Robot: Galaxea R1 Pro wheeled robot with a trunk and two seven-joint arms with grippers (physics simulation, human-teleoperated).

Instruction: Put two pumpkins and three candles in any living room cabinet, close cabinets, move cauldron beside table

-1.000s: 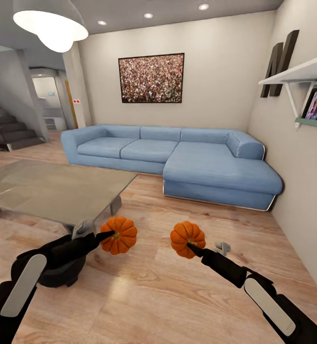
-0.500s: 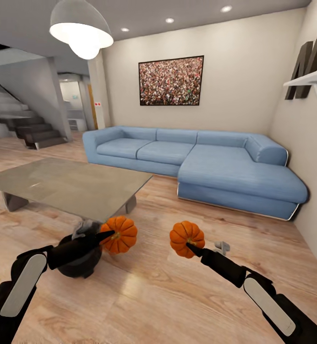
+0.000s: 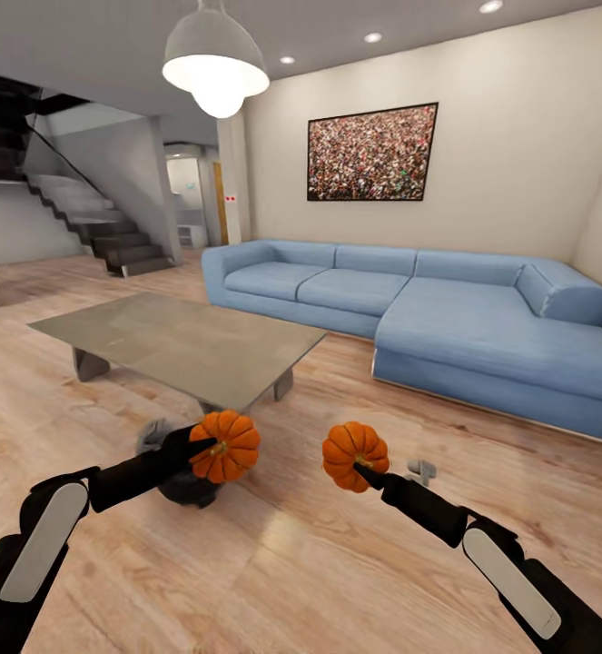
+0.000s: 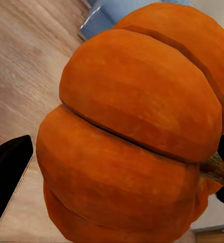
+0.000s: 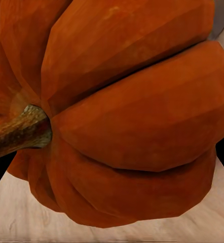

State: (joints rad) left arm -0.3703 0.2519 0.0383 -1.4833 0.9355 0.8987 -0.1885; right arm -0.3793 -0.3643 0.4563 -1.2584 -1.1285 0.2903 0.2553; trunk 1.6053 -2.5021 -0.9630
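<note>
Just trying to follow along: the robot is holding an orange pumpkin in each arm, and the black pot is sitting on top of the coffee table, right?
Not quite. It does hold a pumpkin in the left arm and another pumpkin in the right, but the black pot sits on the wooden floor beside the coffee table, as the head view shows.

Two ribbed orange pumpkins held aloft: left pumpkin (image 3: 225, 445) directly above black cauldron (image 3: 184, 482) sitting just off the glossy table (image 3: 182, 344) corner; right pumpkin (image 3: 355, 454) well right of cauldron

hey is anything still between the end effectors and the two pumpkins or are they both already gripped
Nothing is between them. The left end effector holds one pumpkin, the right end effector holds the other pumpkin.
</note>
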